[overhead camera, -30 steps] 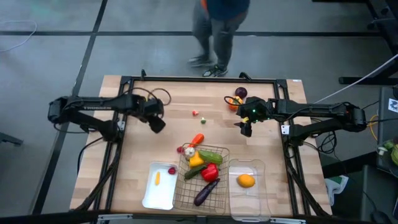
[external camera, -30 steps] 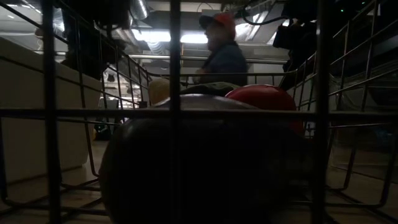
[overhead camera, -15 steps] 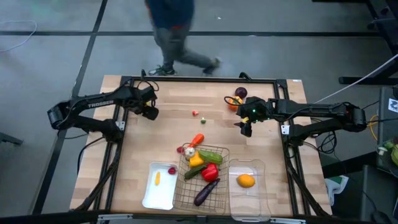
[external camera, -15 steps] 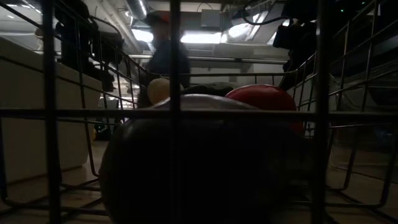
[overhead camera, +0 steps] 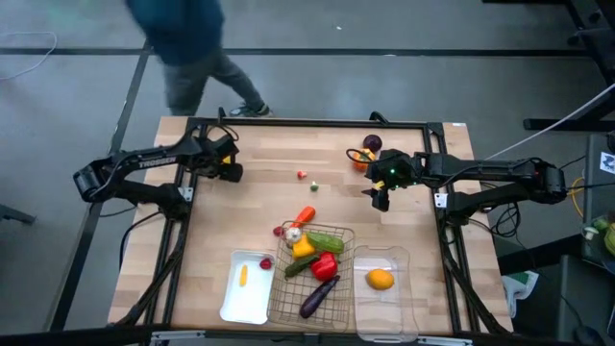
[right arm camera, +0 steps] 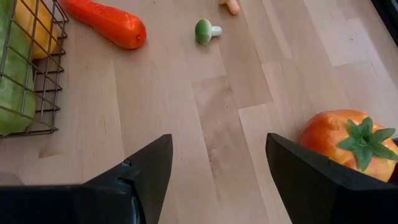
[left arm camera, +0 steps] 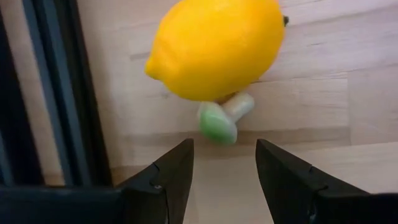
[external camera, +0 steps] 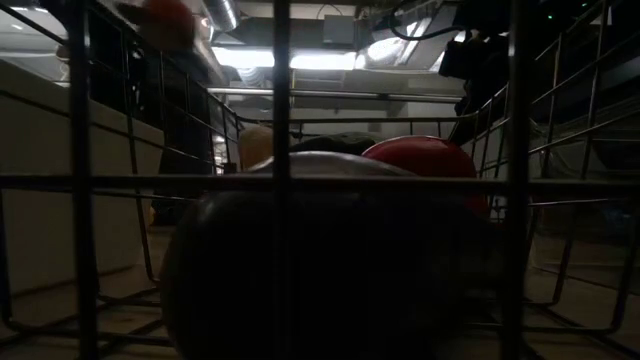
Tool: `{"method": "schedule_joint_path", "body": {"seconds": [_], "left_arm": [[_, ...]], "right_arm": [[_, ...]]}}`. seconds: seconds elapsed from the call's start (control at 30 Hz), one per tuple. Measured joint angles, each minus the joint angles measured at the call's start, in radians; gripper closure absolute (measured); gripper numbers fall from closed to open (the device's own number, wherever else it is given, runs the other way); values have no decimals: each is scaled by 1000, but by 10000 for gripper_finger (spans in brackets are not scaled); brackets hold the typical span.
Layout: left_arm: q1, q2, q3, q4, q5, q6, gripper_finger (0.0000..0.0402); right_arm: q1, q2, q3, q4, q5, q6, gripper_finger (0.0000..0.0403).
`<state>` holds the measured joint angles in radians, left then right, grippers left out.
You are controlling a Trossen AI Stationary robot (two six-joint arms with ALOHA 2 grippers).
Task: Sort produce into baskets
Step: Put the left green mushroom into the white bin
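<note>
At the far left edge of the surface (overhead camera: 240, 231): left tool (left arm camera: 224, 163) hangs low over a yellow lemon (left arm camera: 216, 46) and a small green piece (left arm camera: 219, 121), fingers parted and empty.
Right tool (right arm camera: 219, 163): waiting at the far right of the surface, fingers spread, nothing held; an orange tomato-like fruit (right arm camera: 347, 144) just beside it.
Baskets: white tray (overhead camera: 231, 303), wire basket (overhead camera: 284, 309) and clear bin (overhead camera: 396, 306) stand in a row at the near edge, all partly filled.
Step, my reading: lining up a pick on the lemon.
Next move: I'd advance until the fingers straddle it, widen first, since it looks broader than the gap.
</note>
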<state>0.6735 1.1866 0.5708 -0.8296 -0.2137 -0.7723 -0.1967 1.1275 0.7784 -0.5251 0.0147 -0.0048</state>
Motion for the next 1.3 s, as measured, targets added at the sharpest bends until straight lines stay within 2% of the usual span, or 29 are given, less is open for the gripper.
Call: {"method": "schedule_joint_path", "body": {"seconds": [0.23,0.7,1.13,1.3], "left_arm": [[0,0,-42,118,-6,-14,233],[42,0,-90,139,-20,-1,234],[43,0,-91,140,-20,46,306],[43,0,-91,142,-20,46,319]], "right_arm": [[0,0,0,0,0,0,145],[0,0,0,0,0,-1,145],[0,0,0,0,0,-1,145],[0,0,0,0,0,-1,145]]}}
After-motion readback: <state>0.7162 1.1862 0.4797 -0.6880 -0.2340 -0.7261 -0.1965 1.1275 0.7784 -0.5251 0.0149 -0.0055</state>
